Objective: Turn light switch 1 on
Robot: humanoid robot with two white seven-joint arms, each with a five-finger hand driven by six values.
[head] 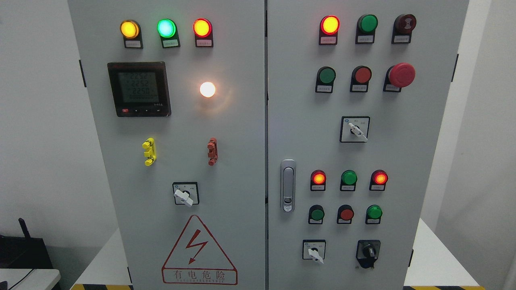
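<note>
A grey electrical cabinet (242, 161) with two doors fills the head view. On the left door a white lamp (207, 89) glows, beside a digital meter (139, 89). Below them sits a rotary selector switch (185, 194) with a white handle pointing down-right. The right door carries more rotary switches: one in the upper middle (354, 129), one at the lower left (314, 250), and a black one (368, 252). Which of them is switch 1 I cannot tell; the labels are too small to read. Neither of my hands is in view.
Yellow (130, 29), green (166, 27) and red (202, 27) lamps glow on the left door. The right door has several push buttons, a red mushroom stop button (401, 75) and a door latch (287, 185). A yellow clip (149, 151) and a red clip (212, 151) stick out.
</note>
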